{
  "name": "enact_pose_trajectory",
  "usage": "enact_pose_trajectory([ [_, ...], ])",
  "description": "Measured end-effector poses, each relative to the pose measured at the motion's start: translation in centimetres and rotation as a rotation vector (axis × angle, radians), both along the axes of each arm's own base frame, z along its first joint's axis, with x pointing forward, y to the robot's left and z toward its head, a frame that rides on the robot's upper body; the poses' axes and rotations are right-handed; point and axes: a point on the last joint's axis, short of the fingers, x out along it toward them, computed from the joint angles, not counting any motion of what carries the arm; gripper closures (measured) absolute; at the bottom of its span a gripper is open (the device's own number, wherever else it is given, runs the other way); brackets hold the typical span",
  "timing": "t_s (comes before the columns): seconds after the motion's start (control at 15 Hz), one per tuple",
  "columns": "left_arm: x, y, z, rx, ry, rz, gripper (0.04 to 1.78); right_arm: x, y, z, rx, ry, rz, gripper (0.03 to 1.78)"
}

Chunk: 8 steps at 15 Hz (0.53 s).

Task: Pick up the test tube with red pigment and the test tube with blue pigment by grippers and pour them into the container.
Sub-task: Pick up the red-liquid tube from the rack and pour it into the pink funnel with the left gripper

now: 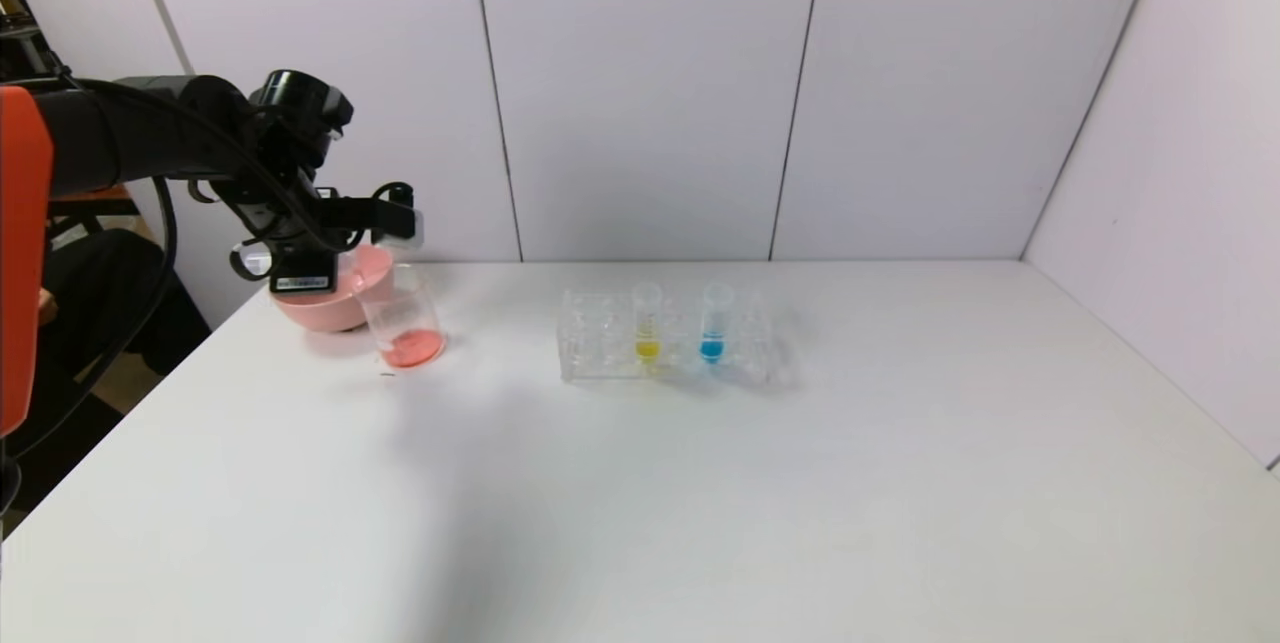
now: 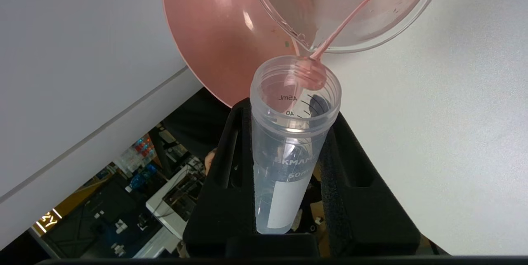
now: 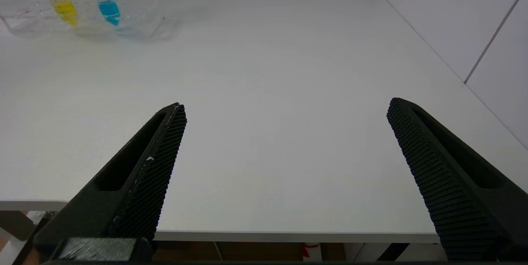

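Note:
My left gripper [image 1: 392, 219] is at the far left of the table, shut on the test tube with red pigment [image 2: 284, 166]. The tube is tipped, mouth towards the container [image 1: 402, 319], a clear beaker. In the left wrist view a thin red stream [image 2: 346, 17] runs from the tube's mouth into the container [image 2: 371, 30]. Red liquid [image 1: 412, 349] lies in the beaker's bottom. The test tube with blue pigment [image 1: 713, 325] stands upright in the clear rack [image 1: 600, 343]; it also shows in the right wrist view [image 3: 108, 6]. My right gripper [image 3: 286, 106] is open and empty over the table's front edge.
A pink bowl [image 1: 325, 301] stands right behind the beaker, and fills the upper left of the left wrist view [image 2: 214, 38]. A yellow-liquid tube [image 1: 648, 325] stands in the rack left of the blue one. White wall panels close the back and right sides.

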Motion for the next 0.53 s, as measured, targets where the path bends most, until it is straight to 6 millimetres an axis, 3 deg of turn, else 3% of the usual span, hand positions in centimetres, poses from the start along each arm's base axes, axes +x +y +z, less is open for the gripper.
enact_pose_trajectory([
  [0.53, 0.04, -0.21, -0.06, 0.045, 0.004, 0.006, 1.36, 0.00, 0.00, 0.00, 0.000, 0.000, 0.000, 0.04],
])
